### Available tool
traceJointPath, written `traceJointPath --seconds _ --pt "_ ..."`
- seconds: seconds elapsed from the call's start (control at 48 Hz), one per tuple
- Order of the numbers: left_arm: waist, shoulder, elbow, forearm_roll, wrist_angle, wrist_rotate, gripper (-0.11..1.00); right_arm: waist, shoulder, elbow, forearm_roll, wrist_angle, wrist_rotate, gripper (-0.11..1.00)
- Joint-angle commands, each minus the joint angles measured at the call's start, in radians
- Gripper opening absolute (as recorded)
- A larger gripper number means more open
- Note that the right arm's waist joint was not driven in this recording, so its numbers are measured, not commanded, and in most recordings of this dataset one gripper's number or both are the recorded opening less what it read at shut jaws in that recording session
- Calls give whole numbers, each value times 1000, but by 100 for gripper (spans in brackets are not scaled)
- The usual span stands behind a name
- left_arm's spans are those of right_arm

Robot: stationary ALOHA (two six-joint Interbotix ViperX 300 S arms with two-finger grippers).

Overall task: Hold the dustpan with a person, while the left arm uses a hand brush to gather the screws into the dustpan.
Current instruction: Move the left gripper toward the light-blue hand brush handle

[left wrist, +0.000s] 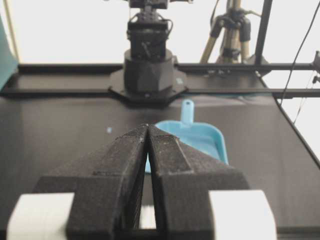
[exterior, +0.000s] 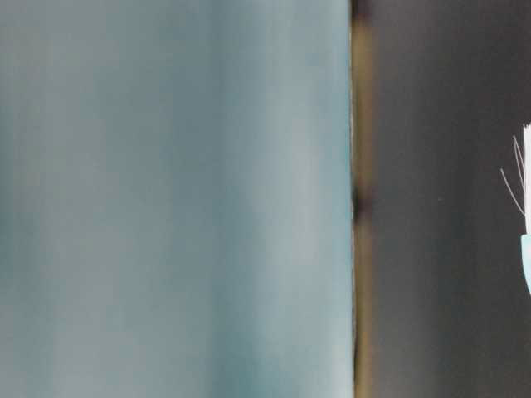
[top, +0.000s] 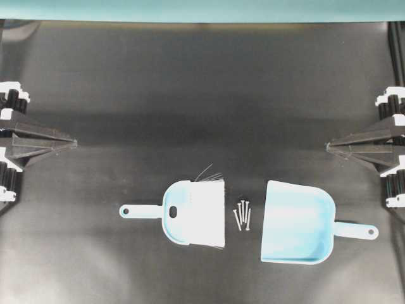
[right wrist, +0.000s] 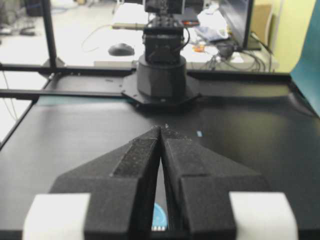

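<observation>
- A matte black table (top: 190, 82) fills the overhead view, with a teal backdrop strip (top: 202, 9) along its top edge; the table-level view is mostly a blurred teal panel (exterior: 174, 199) with a slice of dark tabletop to its right.
- At the far left edge, the left arm's black pointed two-finger gripper (top: 73, 144) lies level and points toward the middle of the table. In its own wrist view the gripper (left wrist: 148, 128) has its tips pressed together, with nothing between them.
- Left of centre in the lower half lies the light blue plastic hand brush (top: 183, 213), flat on the table, its slim handle with a hole pointing left and its broad white bristles facing right. A few stray bristles stick up at its top edge.
- Just right of the bristles sits a small cluster of thin silver metal screws (top: 243, 215), lying close together, in the gap between brush and dustpan.
- Right of the screws rests the light blue plastic scoop-shaped dustpan (top: 296, 221), its open mouth facing the screws and its short handle with a hole pointing right. The left wrist view shows the dustpan (left wrist: 200, 140) beyond the closed tips.
- At the far right edge, the right arm's matching black gripper (top: 328, 146) points inward; in its wrist view this gripper (right wrist: 161, 130) is closed too, gripping nothing.
- Both grippers are well apart from the brush, screws and dustpan.
</observation>
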Motion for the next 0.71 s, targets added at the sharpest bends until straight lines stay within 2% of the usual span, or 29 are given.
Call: traceJointPath --seconds 0.0,0.063,0.104,0.167,0.417,0.563,0.688 --pt "-37 9 -20 43 43 -9 5 0 9 -2 2 -5 6 4" --pt "-51 18 -32 43 97 -15 6 0 5 5 2 23 3 5" --pt "-60 26 -44 43 132 -25 2 0 3 5 2 52 2 2" --pt "-71 43 -61 43 183 -40 1 0 0 3 2 97 3 1" --pt "-77 192 -89 43 402 -143 1 2 -17 8 2 186 3 1" --pt "-78 304 -109 43 437 -215 1 0 -29 14 2 196 3 1" --pt "-80 380 -126 43 443 -229 1 2 -37 18 2 207 5 0"
